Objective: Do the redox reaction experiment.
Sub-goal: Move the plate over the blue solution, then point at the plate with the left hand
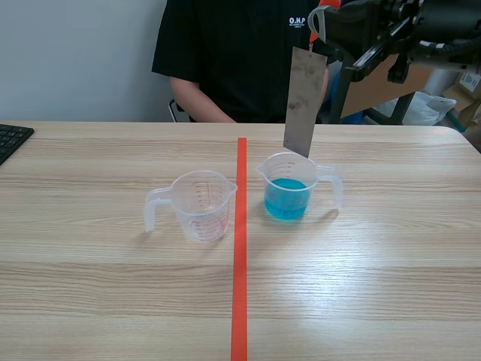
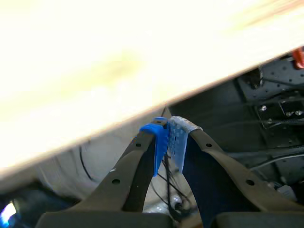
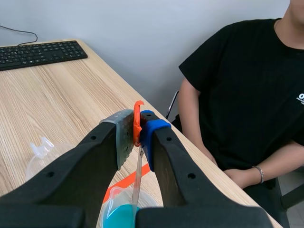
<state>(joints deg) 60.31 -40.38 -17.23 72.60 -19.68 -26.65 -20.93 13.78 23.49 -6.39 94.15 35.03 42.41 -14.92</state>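
Note:
A grey metal plate (image 1: 304, 101) hangs upright from an orange tab (image 3: 137, 121), and my right gripper (image 3: 138, 126) is shut on that tab high at the far right of the table (image 1: 113, 286). The plate's lower edge is level with the back rim of a clear measuring cup of blue liquid (image 1: 289, 188), above the liquid. The right wrist view shows the plate edge-on (image 3: 137, 175) above that cup (image 3: 118, 216). An empty clear measuring cup (image 1: 201, 204) stands left of the orange tape line. My left gripper (image 2: 167, 137) is shut on nothing, low beside the table's edge, and does not show in the scene view.
A person in a black shirt (image 1: 240, 53) sits across the table, close behind the hanging plate. A black keyboard (image 1: 11, 139) lies at the table's far left edge. Boxes and a bag stand behind the right arm.

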